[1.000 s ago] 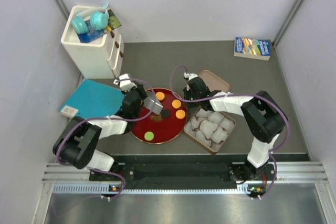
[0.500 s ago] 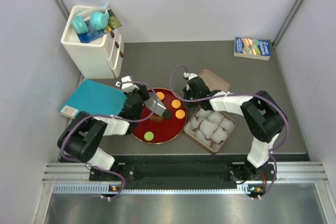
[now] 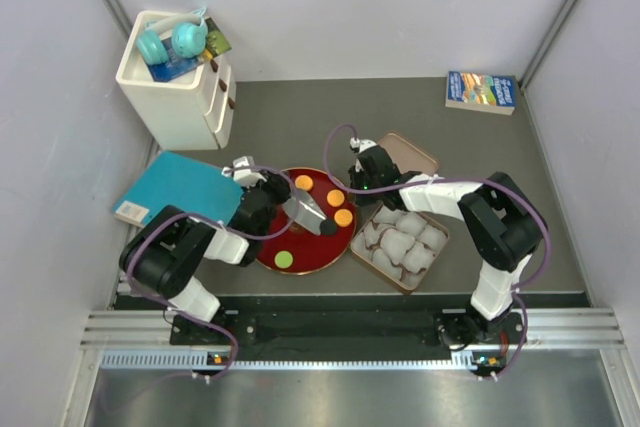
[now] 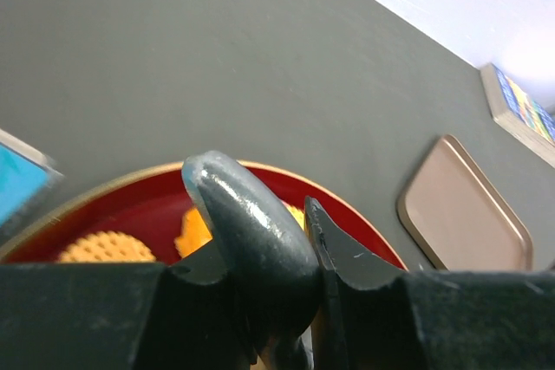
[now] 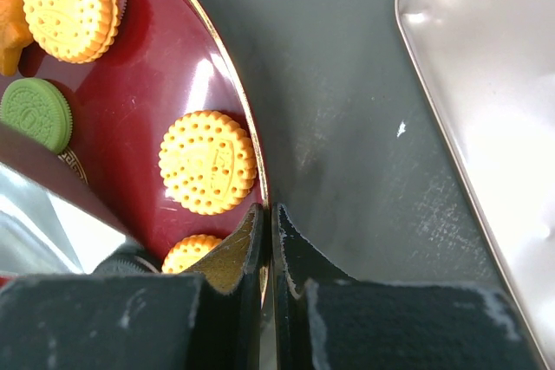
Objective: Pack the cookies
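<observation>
Top external view, starting nearest the arm bases: a green cookie [image 3: 284,259] lies flat on the near part of the dark-red plate [image 3: 305,250], well apart from both sets of fingers. A little farther in, the left gripper [image 3: 320,222] hangs over the plate's left part, clamped on the handle of a metal cake server whose blade reaches a black cookie [image 4: 251,231]. The left wrist view shows that dark handle, pinched between the two fingers. Beyond it, three orange cookies [image 3: 336,198] lie flat along the plate's far right. At the rim beside them sits the right gripper [image 5: 267,227], fingers pressed together, with one orange cookie just left of its tips.
</observation>
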Motion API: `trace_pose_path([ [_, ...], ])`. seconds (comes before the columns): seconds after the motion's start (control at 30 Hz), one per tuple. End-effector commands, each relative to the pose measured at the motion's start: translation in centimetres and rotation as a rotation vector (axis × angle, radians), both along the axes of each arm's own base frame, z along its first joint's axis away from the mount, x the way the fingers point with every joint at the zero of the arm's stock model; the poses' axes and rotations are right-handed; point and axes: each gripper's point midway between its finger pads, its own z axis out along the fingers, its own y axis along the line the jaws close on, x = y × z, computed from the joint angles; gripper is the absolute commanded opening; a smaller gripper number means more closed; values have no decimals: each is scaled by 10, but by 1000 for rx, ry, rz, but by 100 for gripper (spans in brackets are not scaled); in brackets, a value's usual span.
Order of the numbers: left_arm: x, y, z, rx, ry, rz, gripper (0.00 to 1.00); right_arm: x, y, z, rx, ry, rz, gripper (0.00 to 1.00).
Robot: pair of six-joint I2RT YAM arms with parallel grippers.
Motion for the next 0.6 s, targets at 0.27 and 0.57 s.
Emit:
trace_pose_path([
  [0.27, -18, -42, -7, -87, -1, -124, 0, -2, 18, -2, 47, 27, 43, 0],
  [0.57, -28, -59, -14, -135, 17, -153, 0, -2, 19, -2, 55, 32, 48, 0],
])
